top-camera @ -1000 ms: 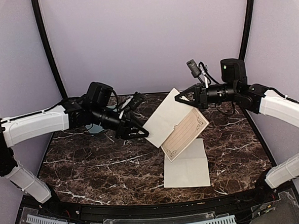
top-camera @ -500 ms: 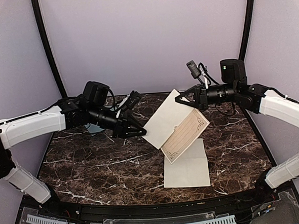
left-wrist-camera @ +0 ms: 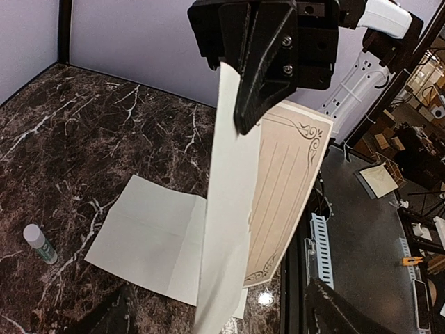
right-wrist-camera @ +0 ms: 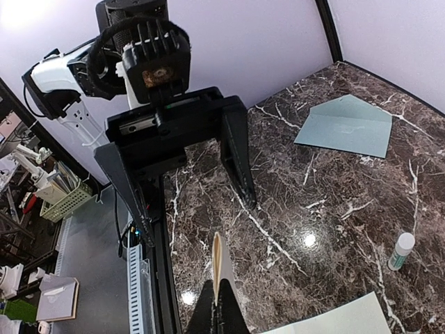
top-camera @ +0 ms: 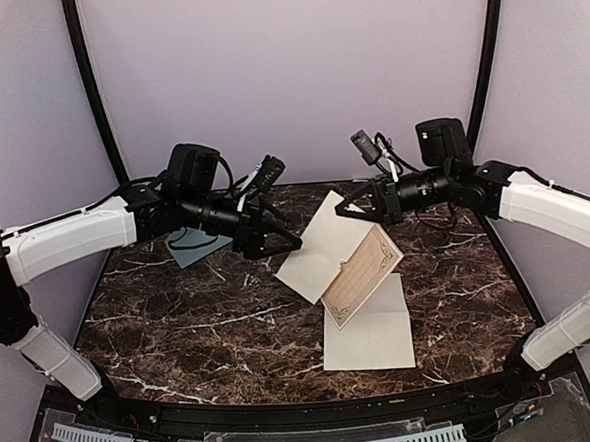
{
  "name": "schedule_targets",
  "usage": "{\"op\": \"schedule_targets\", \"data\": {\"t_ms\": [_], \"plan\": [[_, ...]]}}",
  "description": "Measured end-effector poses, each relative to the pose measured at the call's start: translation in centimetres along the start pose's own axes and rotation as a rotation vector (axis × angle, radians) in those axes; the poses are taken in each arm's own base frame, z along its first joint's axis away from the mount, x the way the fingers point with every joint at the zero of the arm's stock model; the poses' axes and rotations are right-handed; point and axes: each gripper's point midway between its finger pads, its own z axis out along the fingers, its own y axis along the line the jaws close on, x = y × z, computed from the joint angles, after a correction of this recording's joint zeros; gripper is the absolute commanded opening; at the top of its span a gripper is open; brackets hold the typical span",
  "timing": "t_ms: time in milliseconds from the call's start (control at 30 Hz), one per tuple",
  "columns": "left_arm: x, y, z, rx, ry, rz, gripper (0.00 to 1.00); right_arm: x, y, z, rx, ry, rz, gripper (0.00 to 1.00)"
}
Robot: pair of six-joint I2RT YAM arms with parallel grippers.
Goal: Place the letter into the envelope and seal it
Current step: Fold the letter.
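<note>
Jaws of the left gripper point(top-camera: 284, 236) were seen spread apart from above, those of the right gripper point(top-camera: 342, 209) clamped on a cream, ornate-bordered folded paper letter point(top-camera: 326, 244). From the left wrist, it was shown hanging upright. From the right wrist, a flat pale blue-grey paper envelope point(right-wrist-camera: 344, 126) was shown lying on the dark marble table point(right-wrist-camera: 334, 195), well apart from the letter.

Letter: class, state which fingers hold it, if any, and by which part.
The right fingers, shut, pinch the letter by its top edge. The left fingers stand open beside it, gripping nothing.
</note>
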Motion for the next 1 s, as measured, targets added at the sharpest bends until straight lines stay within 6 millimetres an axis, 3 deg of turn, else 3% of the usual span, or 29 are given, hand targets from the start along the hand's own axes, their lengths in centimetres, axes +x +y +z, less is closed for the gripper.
{"op": "schedule_targets", "data": {"t_ms": [333, 467, 567, 700, 1000], "plan": [[0.9, 0.7, 1.5, 0.019, 0.022, -0.026, 0.78, 1.2, 0.4, 0.8, -0.036, 0.044, 0.010, 0.00], [1.8, 0.6, 2.5, 0.046, 0.047, -0.046, 0.64, 1.4, 0.4, 1.3, -0.051, 0.057, 0.015, 0.00], [2.2, 0.5, 3.0, 0.066, 0.059, -0.071, 0.48, 1.4, 0.5, 1.6, -0.059, 0.060, 0.011, 0.00], [2.5, 0.2, 3.3, 0.091, 0.065, -0.080, 0.42, 1.1, 0.6, 1.7, -0.065, 0.059, 0.001, 0.00], [2.6, 0.0, 3.4, 0.106, 0.069, -0.086, 0.06, 0.8, 0.6, 1.7, -0.065, 0.058, -0.006, 0.00]]}}
